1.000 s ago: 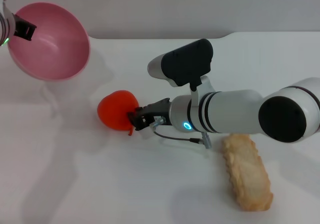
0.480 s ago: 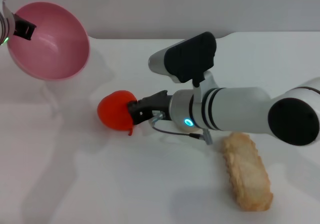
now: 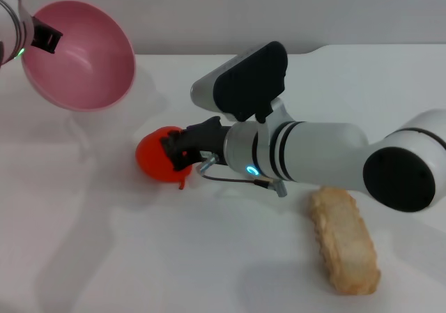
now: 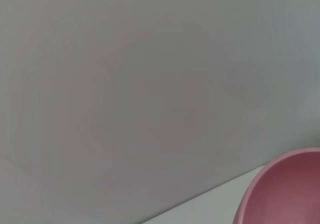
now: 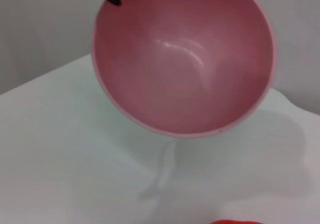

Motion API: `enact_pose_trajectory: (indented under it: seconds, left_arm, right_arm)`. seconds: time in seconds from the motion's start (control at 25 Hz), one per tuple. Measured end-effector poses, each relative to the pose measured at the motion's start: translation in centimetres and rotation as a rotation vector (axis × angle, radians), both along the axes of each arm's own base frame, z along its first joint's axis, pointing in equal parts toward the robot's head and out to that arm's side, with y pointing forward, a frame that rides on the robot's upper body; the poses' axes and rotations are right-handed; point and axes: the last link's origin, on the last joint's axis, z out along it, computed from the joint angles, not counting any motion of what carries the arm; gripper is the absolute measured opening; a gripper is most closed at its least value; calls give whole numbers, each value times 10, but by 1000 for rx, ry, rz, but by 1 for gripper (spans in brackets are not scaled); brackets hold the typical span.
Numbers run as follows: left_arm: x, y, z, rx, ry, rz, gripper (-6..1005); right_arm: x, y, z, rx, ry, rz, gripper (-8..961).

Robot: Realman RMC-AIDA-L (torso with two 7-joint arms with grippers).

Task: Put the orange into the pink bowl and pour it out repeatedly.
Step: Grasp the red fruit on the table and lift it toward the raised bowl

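The orange (image 3: pixel 152 158) lies on the white table, left of centre; a sliver of it shows in the right wrist view (image 5: pixel 235 222). My right gripper (image 3: pixel 178 151) reaches in from the right, nearly shut, with its jaws over the orange's right side. My left gripper (image 3: pixel 47 40) is at the far left, raised, and shut on the rim of the pink bowl (image 3: pixel 87 65). The bowl hangs tilted above the table with its empty inside facing the orange. It also shows in the right wrist view (image 5: pixel 185 59) and in the left wrist view (image 4: pixel 290 189).
A beige, ridged, bread-like toy (image 3: pixel 345 240) lies at the front right beside my right forearm. The table's back edge meets a grey wall (image 3: pixel 279 13) behind the bowl.
My right gripper has pushed left, from the orange's right edge to over its right side. The bowl has shifted slightly to the right. The orange has stayed in place.
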Motion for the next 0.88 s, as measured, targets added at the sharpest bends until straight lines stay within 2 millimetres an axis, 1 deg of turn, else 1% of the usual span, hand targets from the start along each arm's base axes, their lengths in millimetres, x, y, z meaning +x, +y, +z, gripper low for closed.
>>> enact_pose_trajectory:
  seconds: [0.08, 0.24, 0.52, 0.72, 0.88]
  left_arm:
    - [0, 0, -1, -4, 3, 5, 41]
    - [-2, 1, -2, -8, 8, 17, 41]
    - [-4, 3, -2, -7, 11, 26, 41]
    - [-4, 4, -4, -12, 13, 33, 41]
    - [-4, 5, -6, -18, 12, 34, 41]
  right_arm:
    - [-1, -1, -1, 4, 2, 11, 23]
    - [0, 0, -2, 5, -1, 10, 209]
    - [6, 5, -3, 1, 1, -38, 445]
    - [11, 4, -6, -14, -12, -60, 656]
    - [11, 4, -10, -37, -23, -79, 701]
